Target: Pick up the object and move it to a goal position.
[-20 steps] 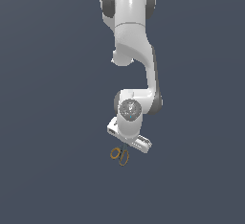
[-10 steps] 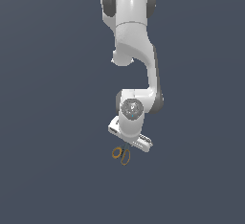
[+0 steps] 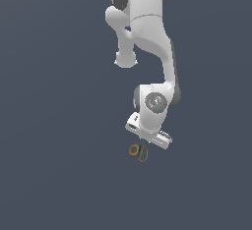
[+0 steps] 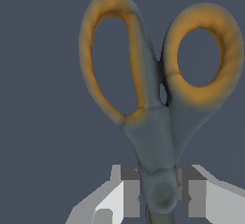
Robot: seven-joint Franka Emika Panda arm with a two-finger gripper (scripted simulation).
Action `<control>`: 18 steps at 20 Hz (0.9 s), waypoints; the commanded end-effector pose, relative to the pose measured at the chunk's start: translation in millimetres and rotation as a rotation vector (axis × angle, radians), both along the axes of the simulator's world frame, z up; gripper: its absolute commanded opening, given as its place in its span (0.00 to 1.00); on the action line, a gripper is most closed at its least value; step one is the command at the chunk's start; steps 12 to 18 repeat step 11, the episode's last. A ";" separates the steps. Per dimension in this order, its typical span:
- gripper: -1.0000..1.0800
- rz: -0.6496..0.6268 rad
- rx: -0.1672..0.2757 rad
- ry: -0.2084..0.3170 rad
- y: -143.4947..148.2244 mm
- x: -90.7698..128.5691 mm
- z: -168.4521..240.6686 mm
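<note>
The small scissors (image 3: 138,151) hang just below the hand in the exterior view, with the two orange-yellow ring handles pointing down and away from it. In the wrist view the scissors (image 4: 155,122) fill the picture, handles close to the camera. My gripper (image 4: 160,195) is shut on the scissors at the grey pivot, with one grey finger (image 4: 128,194) on each side of it. The blades are hidden behind the hand. In the exterior view the gripper (image 3: 142,142) sits under the white wrist, and the scissors are held in the air.
The white arm (image 3: 147,42) reaches down from the top of the exterior view. Behind it there is only a plain dark blue-grey background, with no other objects, edges or goal marker in view.
The hand with the scissors in it has moved toward the exterior view's right and slightly up. The grip on the scissors is unchanged.
</note>
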State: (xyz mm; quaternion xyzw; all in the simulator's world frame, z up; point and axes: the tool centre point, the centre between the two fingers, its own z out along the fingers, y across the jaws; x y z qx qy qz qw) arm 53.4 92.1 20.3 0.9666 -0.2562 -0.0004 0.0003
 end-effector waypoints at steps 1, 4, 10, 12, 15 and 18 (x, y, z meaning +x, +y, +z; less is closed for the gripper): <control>0.00 0.001 0.000 -0.001 21.5 -9.0 4.1; 0.00 0.001 0.000 -0.001 42.6 -17.6 7.6; 0.00 0.001 0.000 -0.001 63.1 -25.4 11.0; 0.00 0.001 0.000 -0.001 63.5 -25.6 11.0; 0.00 0.001 0.000 -0.001 63.5 -25.6 11.0; 0.00 0.001 0.000 -0.001 63.5 -25.6 11.0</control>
